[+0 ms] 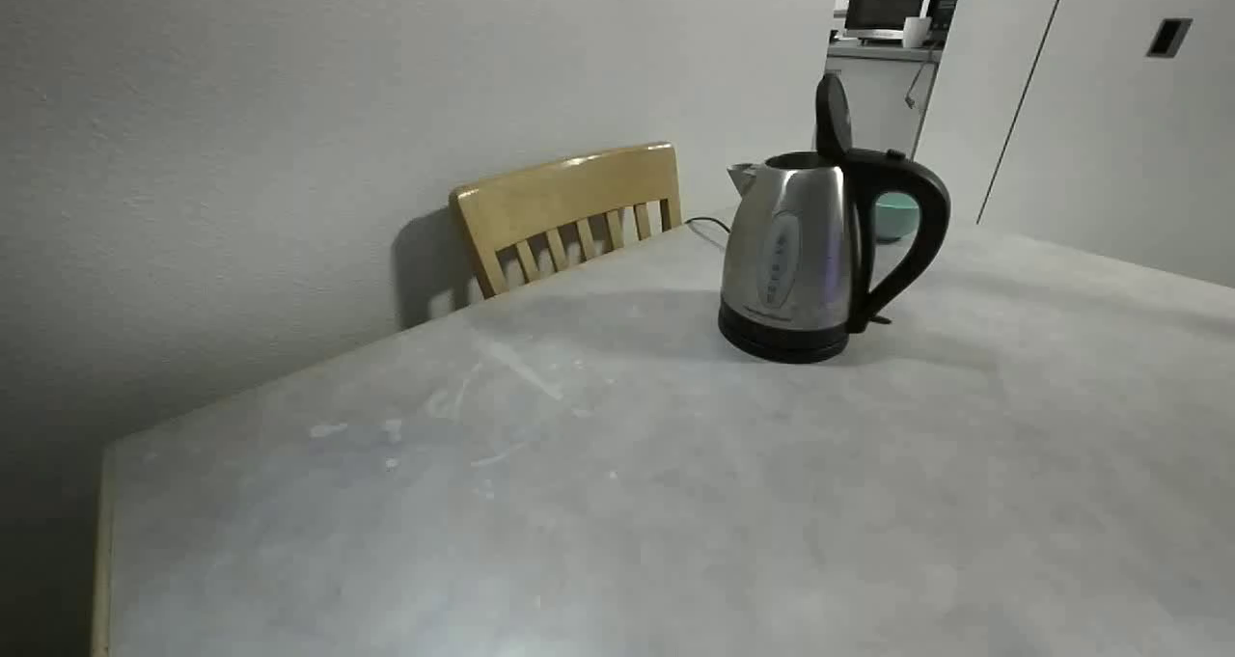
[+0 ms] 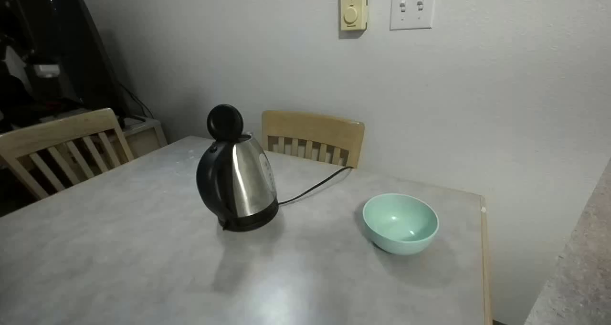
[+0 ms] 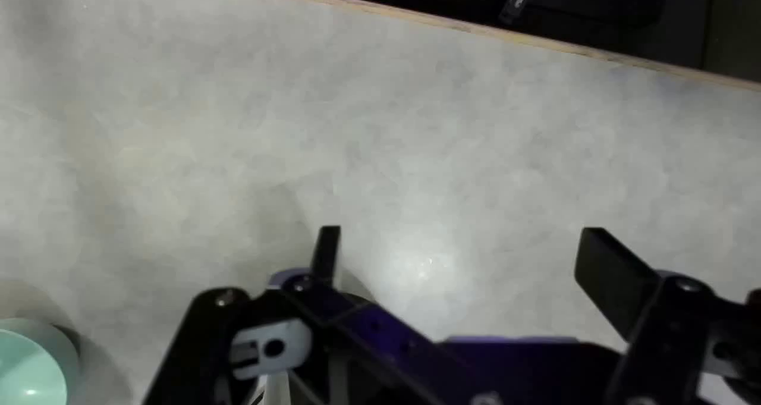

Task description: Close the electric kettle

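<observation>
See a mint-green bowl (image 2: 400, 225) on the desk (image 2: 143, 248) and a chair (image 2: 310, 128) at its edge. Note a thermostat (image 2: 354, 8) beside a switch plate (image 2: 411, 5).

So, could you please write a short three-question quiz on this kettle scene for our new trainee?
1. True or false: on the electric kettle, the lid stands raised.
2. Multiple choice: which dish stands on the table? (a) a red plate; (b) a mint-green bowl; (c) a wooden tray.
3. Fill in the missing word: in the wrist view, the gripper is ____, with its jaws well apart.

Key: 1. true; 2. b; 3. open.
</observation>
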Controlling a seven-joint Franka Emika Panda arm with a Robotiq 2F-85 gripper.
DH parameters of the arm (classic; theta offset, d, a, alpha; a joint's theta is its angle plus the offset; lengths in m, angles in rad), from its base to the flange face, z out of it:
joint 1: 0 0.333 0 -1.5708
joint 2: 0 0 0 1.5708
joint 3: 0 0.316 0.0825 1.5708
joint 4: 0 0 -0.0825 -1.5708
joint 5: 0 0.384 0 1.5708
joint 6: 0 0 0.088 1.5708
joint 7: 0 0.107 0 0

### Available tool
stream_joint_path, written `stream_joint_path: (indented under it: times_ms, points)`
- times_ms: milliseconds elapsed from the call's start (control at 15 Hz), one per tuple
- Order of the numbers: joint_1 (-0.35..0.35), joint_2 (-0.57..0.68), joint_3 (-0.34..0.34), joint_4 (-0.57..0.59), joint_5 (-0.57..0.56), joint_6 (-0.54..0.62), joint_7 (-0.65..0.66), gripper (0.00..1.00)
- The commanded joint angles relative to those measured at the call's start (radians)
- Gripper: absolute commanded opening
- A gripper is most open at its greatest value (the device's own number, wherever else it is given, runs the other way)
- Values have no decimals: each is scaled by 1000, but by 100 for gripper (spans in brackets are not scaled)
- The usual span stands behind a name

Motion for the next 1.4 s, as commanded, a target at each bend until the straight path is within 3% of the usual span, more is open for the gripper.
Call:
stream_joint_path:
  times_ms: [0,267,600,1000,1333]
  points:
    - [0,1,0,2,0,-2,0,100]
    - [-2,6,-8,-2,16,15,5,100]
    - [37,60,-37,30,30,235,-212,100]
    - [96,221,-104,101,244,408,-506,100]
    - [54,340,-66,148,218,553,-564,100]
